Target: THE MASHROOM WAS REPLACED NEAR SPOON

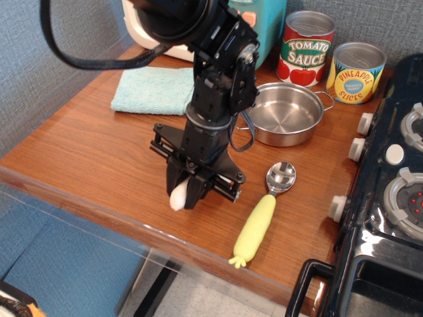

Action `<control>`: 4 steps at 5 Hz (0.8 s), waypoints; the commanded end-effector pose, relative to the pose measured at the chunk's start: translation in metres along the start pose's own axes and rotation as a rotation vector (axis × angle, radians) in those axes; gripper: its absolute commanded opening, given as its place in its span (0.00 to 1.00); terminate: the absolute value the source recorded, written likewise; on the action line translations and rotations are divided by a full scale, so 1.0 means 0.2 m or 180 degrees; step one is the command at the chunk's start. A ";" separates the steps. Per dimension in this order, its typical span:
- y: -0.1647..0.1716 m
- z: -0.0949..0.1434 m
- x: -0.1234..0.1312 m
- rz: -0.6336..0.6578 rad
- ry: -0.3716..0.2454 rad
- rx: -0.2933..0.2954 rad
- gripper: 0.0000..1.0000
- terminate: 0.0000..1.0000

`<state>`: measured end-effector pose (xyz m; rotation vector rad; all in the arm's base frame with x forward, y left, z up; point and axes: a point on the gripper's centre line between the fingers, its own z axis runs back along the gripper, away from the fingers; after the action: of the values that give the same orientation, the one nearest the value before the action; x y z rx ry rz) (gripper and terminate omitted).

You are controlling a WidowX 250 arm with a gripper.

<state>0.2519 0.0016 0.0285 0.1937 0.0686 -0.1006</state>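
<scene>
The arm's fingers (185,193) are clamped on the mashroom (178,197), whose white stem end pokes out below them, low over the wooden surface (99,155). It hangs just left of the spoon (263,214), level with its yellow handle. The steel pan (283,113) sits beyond the spoon.

The red-and-green can (306,47) at the back of the counter reads "TOMATO SAUCE", and the yellow-and-blue can (355,72) just beside it reads "PINEAPPLE SLICES", with a smaller line beneath that is too small to read.
</scene>
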 end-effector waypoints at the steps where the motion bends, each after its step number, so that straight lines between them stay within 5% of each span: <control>1: 0.00 0.10 0.00 -0.0027 -0.0468 -0.0255 1.00 0.00; 3: 0.06 0.31 -0.02 -0.0032 -0.0659 -0.0318 1.00 0.00; 4: 0.08 0.32 -0.03 -0.0051 -0.0659 -0.0308 1.00 0.00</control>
<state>0.2520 0.0046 0.0842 0.0832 -0.0788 -0.1382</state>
